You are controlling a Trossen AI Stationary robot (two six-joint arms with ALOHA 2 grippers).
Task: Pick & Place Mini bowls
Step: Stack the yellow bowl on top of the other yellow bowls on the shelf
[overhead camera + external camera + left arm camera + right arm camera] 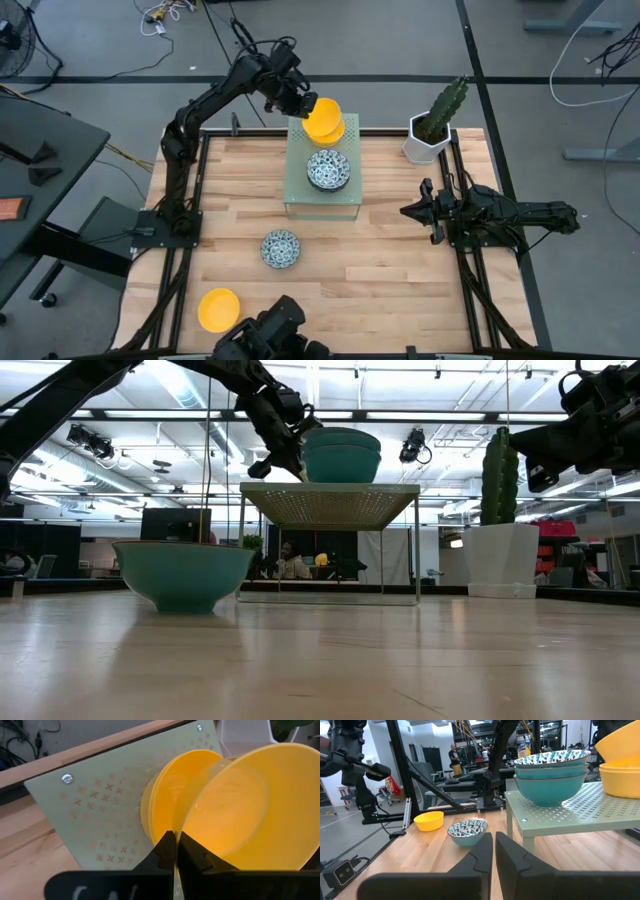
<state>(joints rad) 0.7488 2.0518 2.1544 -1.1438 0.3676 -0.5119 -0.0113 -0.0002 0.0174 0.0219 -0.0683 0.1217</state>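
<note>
Two yellow bowls met at the raised shelf's far end, the upper tilted because the left gripper pinched its rim, presumably for stacking, while the right gripper waited closed and empty.

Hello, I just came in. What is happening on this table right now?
The left pincer is shut on the rim of a yellow bowl, holding it over a yellow stack at the back of the raised shelf. A stack of blue-patterned bowls also sits there. One patterned bowl and one yellow bowl remain on the table. The right pincer waits, shut and empty.
</note>
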